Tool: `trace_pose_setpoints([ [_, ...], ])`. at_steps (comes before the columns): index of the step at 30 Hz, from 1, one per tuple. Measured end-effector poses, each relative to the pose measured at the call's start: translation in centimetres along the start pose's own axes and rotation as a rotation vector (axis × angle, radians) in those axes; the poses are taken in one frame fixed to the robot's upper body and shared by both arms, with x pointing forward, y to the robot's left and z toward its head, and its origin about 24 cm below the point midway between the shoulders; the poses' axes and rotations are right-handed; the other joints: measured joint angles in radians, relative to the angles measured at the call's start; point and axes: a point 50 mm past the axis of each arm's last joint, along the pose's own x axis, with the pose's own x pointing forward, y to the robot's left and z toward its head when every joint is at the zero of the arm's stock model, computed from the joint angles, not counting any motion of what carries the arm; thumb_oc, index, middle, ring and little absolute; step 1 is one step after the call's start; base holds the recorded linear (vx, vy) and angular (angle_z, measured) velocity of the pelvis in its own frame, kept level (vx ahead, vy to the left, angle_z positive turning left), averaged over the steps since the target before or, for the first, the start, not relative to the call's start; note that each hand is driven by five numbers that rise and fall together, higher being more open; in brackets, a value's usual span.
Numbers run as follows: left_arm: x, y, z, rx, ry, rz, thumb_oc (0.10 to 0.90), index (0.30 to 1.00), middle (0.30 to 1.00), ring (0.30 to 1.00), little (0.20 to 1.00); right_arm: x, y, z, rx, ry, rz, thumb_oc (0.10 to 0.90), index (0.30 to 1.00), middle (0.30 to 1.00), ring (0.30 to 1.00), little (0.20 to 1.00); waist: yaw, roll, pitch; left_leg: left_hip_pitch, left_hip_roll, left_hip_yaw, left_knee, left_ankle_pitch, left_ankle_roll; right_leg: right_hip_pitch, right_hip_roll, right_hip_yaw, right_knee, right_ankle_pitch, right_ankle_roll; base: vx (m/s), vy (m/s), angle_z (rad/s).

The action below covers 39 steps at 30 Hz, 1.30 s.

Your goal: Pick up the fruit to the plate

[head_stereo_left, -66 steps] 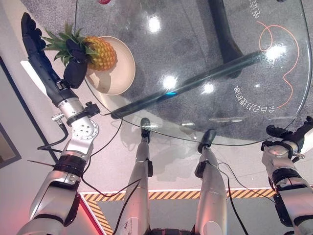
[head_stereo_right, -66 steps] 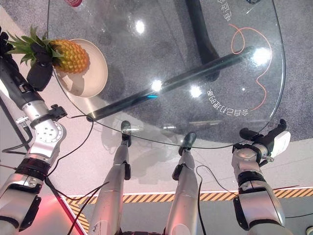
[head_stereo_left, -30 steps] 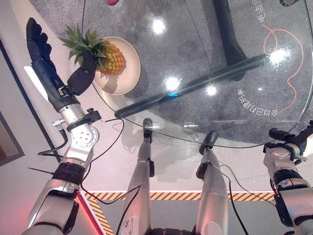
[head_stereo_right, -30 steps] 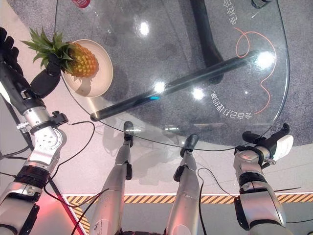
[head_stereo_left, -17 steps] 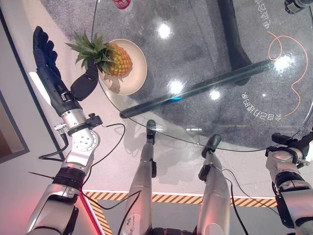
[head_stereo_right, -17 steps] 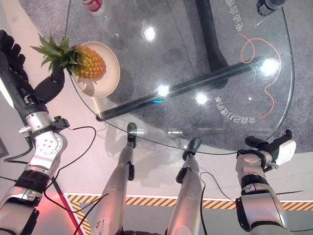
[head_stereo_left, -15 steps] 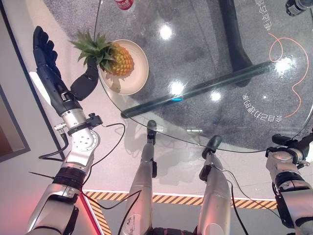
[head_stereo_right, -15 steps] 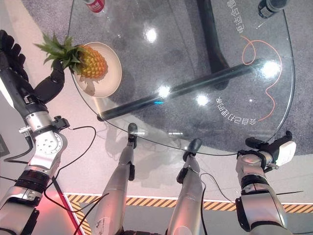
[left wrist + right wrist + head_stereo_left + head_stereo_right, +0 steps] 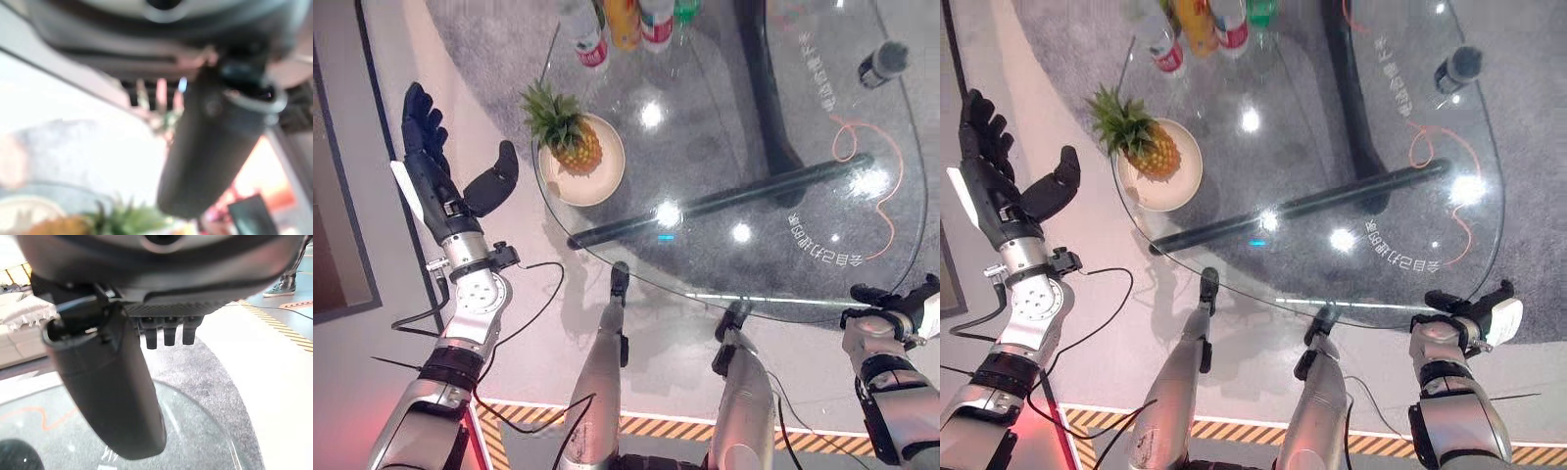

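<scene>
**Pineapple resting on the plate, both hands empty**

We take the round glass table (image 9: 773, 147) as our landmark. It is the largest thing before us, its top see-through, with a dark bar and a dark leg showing beneath it and an orange cord (image 9: 862, 147) curling on its far right part.

On the table's left part, close to the rim, sits the cream plate (image 9: 604, 181). The pineapple (image 9: 570, 137) lies on that plate, its green crown pointing toward the table's far left edge.

At the table's far edge, beyond the plate, we see a cluster of bottles (image 9: 625, 22). A dark bottle (image 9: 881, 61) stands alone near the far right rim.

Our left hand (image 9: 435, 166) is off the table's left side, well apart from the plate, fingers straight and thumb spread wide, holding nothing. Our right hand (image 9: 1474, 311) is just off the table's near right rim, fingers loosely extended, with nothing in it.
</scene>
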Motion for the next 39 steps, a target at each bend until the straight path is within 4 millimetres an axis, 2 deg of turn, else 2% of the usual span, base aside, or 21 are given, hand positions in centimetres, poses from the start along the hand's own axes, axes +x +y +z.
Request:
trace_pose_setpoints([
  [3, -0.9, 0.6, -1.1, 0.023, 0.077, -0.013, 0.8, 0.9, 0.9, 0.9, 0.9, -0.3, -0.5, -2.2, -0.046, 0.034, 0.0, 0.8, 0.9, 0.9, 0.9, 0.9, -0.002, 0.0, 0.0, 0.073, 0.002, 0.005, -0.013, -0.007, -0.002, 0.076, 0.003, -0.002, -0.022, -0.002, 0.001, 0.08, 0.01, -0.02],
  [6, -2.2, 2.1, -2.8, 0.039, 0.2, 0.014, 0.8, 0.9, 0.9, 0.9, 0.9, -1.0, -0.9, -4.9, -0.076, 0.083, 0.009, 0.8, 0.9, 0.9, 0.9, 0.9, -0.004, 0.002, -0.002, 0.148, 0.009, 0.008, -0.021, -0.025, -0.003, 0.17, 0.016, -0.009, -0.074, 0.005, 0.004, 0.16, 0.014, -0.06],
  [8, -3.7, 3.3, -4.3, 0.041, 0.304, 0.058, 0.8, 0.9, 0.9, 0.9, 0.9, -1.6, -1.7, -7.3, -0.113, 0.121, 0.013, 0.8, 0.9, 0.9, 0.9, 0.9, -0.008, 0.009, -0.007, 0.202, 0.013, 0.008, -0.036, -0.034, -0.005, 0.243, 0.025, -0.025, -0.124, 0.015, 0.007, 0.18, 0.018, 0.01],
  [9, -4.1, 3.6, -4.6, 0.041, 0.329, 0.068, 0.8, 0.9, 0.9, 0.9, 0.9, -1.7, -1.9, -7.9, -0.121, 0.133, 0.012, 0.8, 0.9, 0.9, 0.9, 0.9, -0.008, 0.01, -0.01, 0.209, 0.013, 0.009, -0.038, -0.037, -0.006, 0.254, 0.026, -0.027, -0.132, 0.016, 0.007, 0.14, 0.01, 0.02],
  [11, -6.1, 5.4, -6.4, 0.103, 0.448, 0.087, 0.8, 0.9, 0.9, 0.9, 0.9, -2.4, -2.6, -10.1, -0.14, 0.19, 0.014, 0.8, 0.9, 0.9, 0.9, 0.9, -0.015, 0.012, -0.021, 0.261, 0.017, 0.01, -0.058, -0.046, -0.009, 0.324, 0.038, -0.038, -0.192, 0.034, 0.002, 0.17, 0.002, 0.0],
  [13, -8.4, 7.1, -8.1, 0.148, 0.58, 0.101, 0.8, 0.9, 0.9, 0.9, 0.9, -2.8, -3.3, -11.8, -0.186, 0.221, 0.047, 0.8, 0.9, 0.9, 0.9, 0.9, -0.03, 0.012, -0.06, 0.29, 0.017, 0.011, -0.077, -0.048, -0.011, 0.379, 0.046, -0.055, -0.249, 0.052, 0.0, 0.19, 0.007, 0.09],
  [14, -10.3, 8.2, -9.4, 0.162, 0.686, 0.119, 0.8, 0.9, 0.9, 0.9, 0.9, -3.2, -3.7, -13.0, -0.208, 0.254, 0.085, 0.8, 0.9, 0.9, 0.9, 0.9, -0.037, 0.009, -0.091, 0.31, 0.016, 0.011, -0.081, -0.052, -0.019, 0.413, 0.049, -0.056, -0.28, 0.054, 0.002, 0.2, 0.015, 0.08],
  [17, -15.1, 10.5, -11.8, 0.207, 0.944, 0.158, 0.8, 0.9, 0.9, 0.9, 0.9, -4.8, -3.6, -15.7, -0.266, 0.348, 0.224, 0.8, 0.9, 0.9, 0.9, 0.9, -0.058, -0.017, -0.197, 0.35, 0.017, 0.031, -0.081, -0.073, -0.025, 0.5, 0.061, -0.056, -0.356, 0.058, 0.005, 0.25, 0.019, 0.1],
  [19, -17.9, 11.2, -12.9, 0.241, 1.107, 0.157, 0.8, 0.9, 0.9, 0.9, 0.9, -6.2, -3.3, -17.5, -0.286, 0.434, 0.31, 0.8, 0.9, 0.9, 0.9, 0.9, -0.059, -0.037, -0.258, 0.393, 0.029, 0.06, -0.082, -0.089, -0.032, 0.547, 0.072, -0.051, -0.374, 0.051, -0.001, 0.23, 0.033, -0.03],
  [20, -19.6, 11.9, -13.2, 0.266, 1.186, 0.161, 0.8, 0.9, 0.9, 0.9, 0.9, -6.8, -3.1, -18.3, -0.293, 0.475, 0.35, 0.8, 0.9, 0.9, 0.9, 0.9, -0.062, -0.046, -0.297, 0.41, 0.037, 0.066, -0.082, -0.097, -0.038, 0.56, 0.079, -0.049, -0.374, 0.044, -0.002, 0.17, 0.042, -0.13],
  [24, -23.8, 14.0, -13.3, 0.345, 1.362, 0.084, 0.8, 0.9, 0.9, 0.9, 0.9, -9.3, -3.5, -21.0, -0.322, 0.581, 0.436, 0.8, 0.9, 0.9, 0.9, 0.9, -0.072, -0.078, -0.392, 0.457, 0.064, 0.095, -0.09, -0.124, -0.05, 0.596, 0.1, -0.033, -0.374, 0.027, -0.015, 0.14, 0.025, -0.14],
  [26, -25.2, 14.7, -13.1, 0.368, 1.419, 0.028, 0.8, 0.9, 0.9, 0.9, 0.9, -10.5, -4.2, -22.5, -0.366, 0.627, 0.468, 0.8, 0.9, 0.9, 0.9, 0.9, -0.086, -0.086, -0.432, 0.463, 0.071, 0.115, -0.09, -0.128, -0.053, 0.602, 0.1, -0.025, -0.374, 0.022, -0.022, 0.13, 0.034, -0.12],
  [28, -25.9, 14.8, -13.1, 0.377, 1.454, -0.033, 0.8, 0.9, 0.9, 0.9, 0.9, -11.2, -4.8, -23.5, -0.388, 0.671, 0.483, 0.8, 0.9, 0.9, 0.9, 0.9, -0.097, -0.088, -0.448, 0.482, 0.073, 0.126, -0.09, -0.128, -0.053, 0.616, 0.098, -0.025, -0.374, 0.022, -0.022, 0.07, 0.023, -0.03],
  [33, -28.0, 14.3, -13.1, 0.419, 1.544, -0.273, 0.8, 0.9, 0.9, 0.9, 0.9, -13.3, -6.8, -26.0, -0.51, 0.766, 0.559, 0.8, 0.9, 0.9, 0.9, 0.9, -0.118, -0.069, -0.482, 0.509, 0.075, 0.152, -0.09, -0.133, -0.053, 0.625, 0.1, 0.003, -0.375, 0.016, -0.022, 0.05, 0.027, -0.14],
  [36, -29.7, 13.6, -13.0, 0.41, 1.621, -0.327, 0.8, 0.9, 0.9, 0.9, 0.9, -13.7, -7.7, -26.7, -0.566, 0.801, 0.56, 0.8, 0.9, 0.9, 0.9, 0.9, -0.127, -0.053, -0.502, 0.515, 0.076, 0.162, -0.09, -0.136, -0.054, 0.626, 0.1, 0.008, -0.375, 0.016, -0.022, 0.03, 0.023, -0.1],
  [39, -32.0, 13.9, -12.6, 0.442, 1.747, -0.344, 0.8, 0.9, 0.9, 0.9, 0.9, -13.8, -7.6, -26.7, -0.603, 0.789, 0.592, 0.8, 0.9, 0.9, 0.9, 0.9, -0.141, -0.043, -0.511, 0.53, 0.082, 0.173, -0.09, -0.137, -0.053, 0.63, 0.105, 0.023, -0.375, 0.015, -0.022, 0.03, 0.011, -0.13],
])
